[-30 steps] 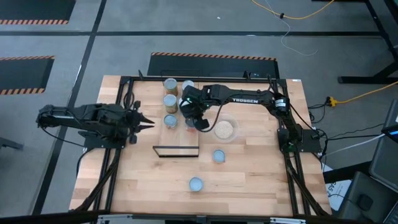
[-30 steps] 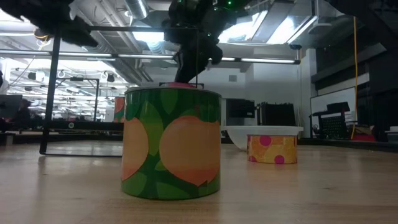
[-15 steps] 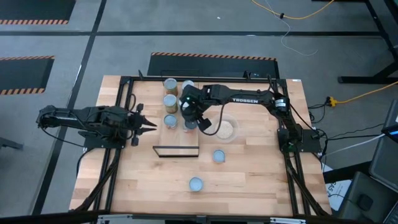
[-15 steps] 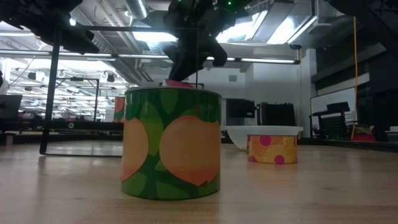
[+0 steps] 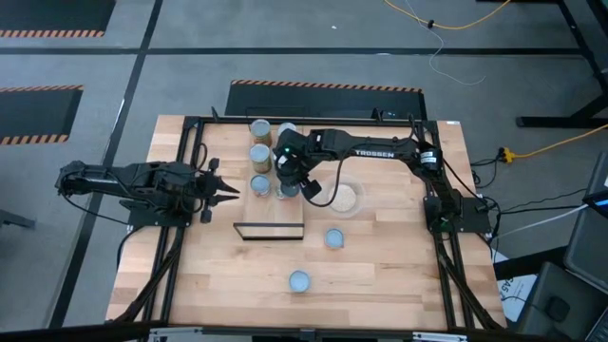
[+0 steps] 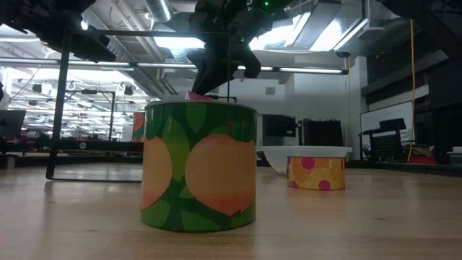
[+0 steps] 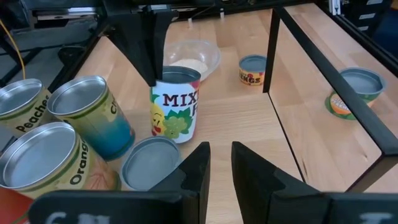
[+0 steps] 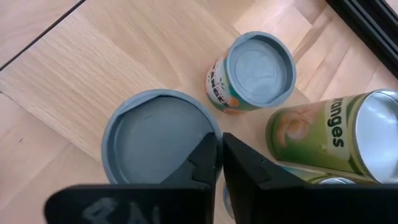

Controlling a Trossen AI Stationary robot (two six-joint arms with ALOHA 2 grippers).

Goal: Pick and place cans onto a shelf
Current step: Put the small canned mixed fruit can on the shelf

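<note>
High view, right arm: reaches from the worktop's right edge across to the can cluster near the far edge, forearm level, wrist bent down.
Right gripper point(image 8: 217, 143): points down at a slant over the rim of the mix can point(image 7: 176, 112); its dark fingers point(image 7: 149, 50) meet the can's top edge. Whether they pinch the rim or have let go, I cannot tell.
Left arm: reaching in across the left edge, low, waiting.
Left gripper point(image 7: 219, 152): fingers parted, nothing between them; aimed at the cluster.
Mix can: short metal cylinder, paper label with fruit print, flat grey lid with a raised lip; upright, long axis vertical, on the wood beside the other cans.
Neighbours point(image 5: 259, 152): five more tins, silver or pale-blue tops, all upright, close together.
Shelf point(image 7: 272, 56): thin black frame, square-section posts, just in front of the cluster.
Bowl point(image 5: 344, 198): clear, round, beige contents, right of the mix can.
Loose cans point(image 5: 333, 238): two, upright, apart, toward the near edge.
Worktop point(image 5: 399, 275): pale butcher-block wood.
</note>
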